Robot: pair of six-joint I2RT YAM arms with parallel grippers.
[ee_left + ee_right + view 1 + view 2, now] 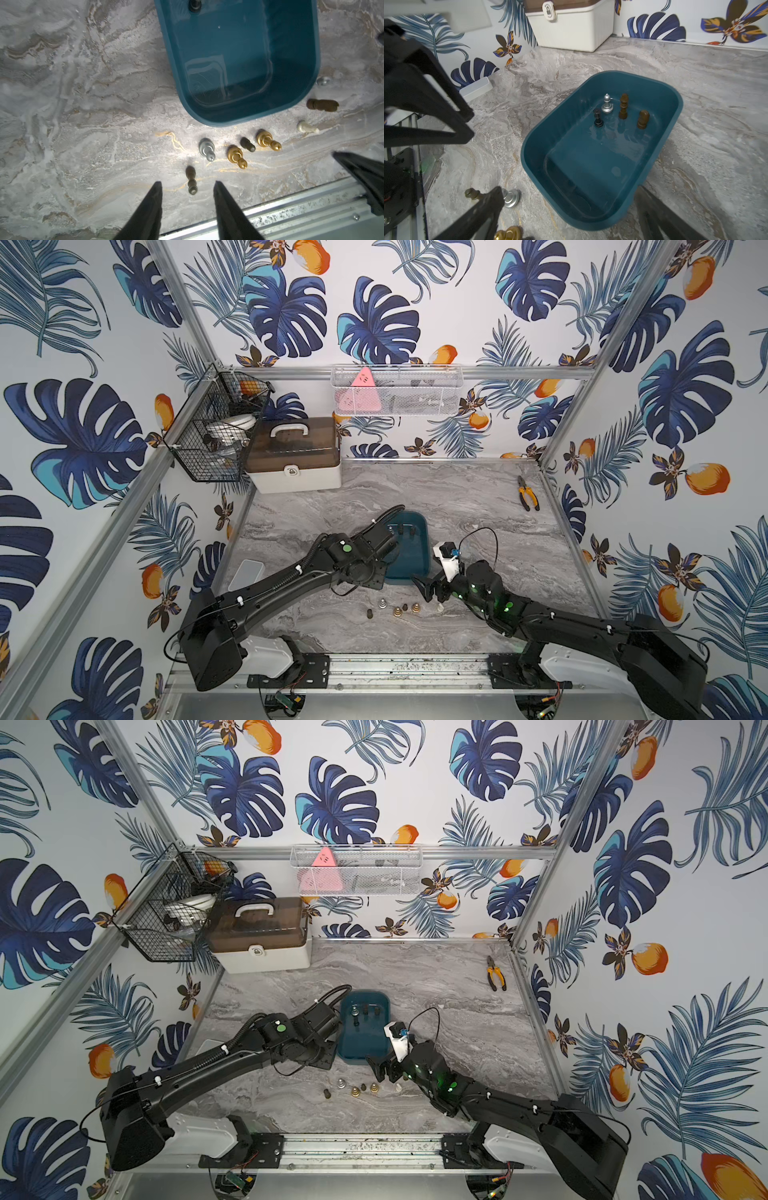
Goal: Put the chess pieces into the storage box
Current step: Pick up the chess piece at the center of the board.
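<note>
Four chess pieces stand up inside the teal storage box; some loose pieces sit on the gray surface just beside the box's near end; the left gripper holds nothing, its jaws apart, and a brown piece on the surface shows between them; the right gripper has its jaws spread wide and empty.

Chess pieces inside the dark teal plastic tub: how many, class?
4, all upright at the rear end of the dark teal plastic tub: small black piece, silver metallic piece, tall brown piece, short brown piece. None seems hidden.
</note>
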